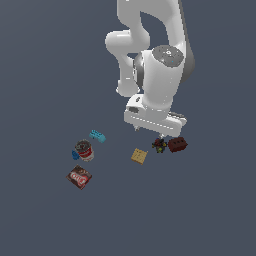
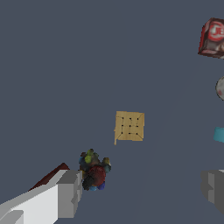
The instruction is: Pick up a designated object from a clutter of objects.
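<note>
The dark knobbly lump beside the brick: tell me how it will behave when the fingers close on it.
The dark knobbly lump looks small and irregular, so it is probably light and may twist between flat fingers. Its bumpy surface likely resists slipping. It sits close to the red-brown brick, so a nudge might push it against that.

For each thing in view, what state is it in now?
gripper: open, holding nothing
dark lump: on the floor beside one finger, not gripped
wooden block with holes: lying flat
can: upright
flat box: lying flat
brick: beside the lump
</note>
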{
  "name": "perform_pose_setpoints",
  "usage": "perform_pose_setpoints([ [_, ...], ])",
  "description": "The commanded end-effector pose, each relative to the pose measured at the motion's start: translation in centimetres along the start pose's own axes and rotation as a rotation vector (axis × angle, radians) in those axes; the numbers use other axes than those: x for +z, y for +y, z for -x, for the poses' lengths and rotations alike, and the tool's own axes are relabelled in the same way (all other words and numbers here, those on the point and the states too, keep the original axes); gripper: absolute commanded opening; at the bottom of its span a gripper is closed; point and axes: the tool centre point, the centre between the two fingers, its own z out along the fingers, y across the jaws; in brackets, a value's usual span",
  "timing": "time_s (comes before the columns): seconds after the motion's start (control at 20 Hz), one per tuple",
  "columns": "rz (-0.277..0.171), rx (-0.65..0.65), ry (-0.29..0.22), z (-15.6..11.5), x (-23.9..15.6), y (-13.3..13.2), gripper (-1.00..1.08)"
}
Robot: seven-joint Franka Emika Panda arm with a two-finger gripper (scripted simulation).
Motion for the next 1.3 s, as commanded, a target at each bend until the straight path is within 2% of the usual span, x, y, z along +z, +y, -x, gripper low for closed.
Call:
perform_pose_setpoints([
  [0.0,-0.001,0.044,0.000,0.7,1.5,-0.9,1.00],
  [0.7,-0.010,0.268,-0.007,5.6,9.1,-4.8,1.00],
  [1.25,-0.015,0.350,-0.013,7.8,11.6,-5.9,1.00],
])
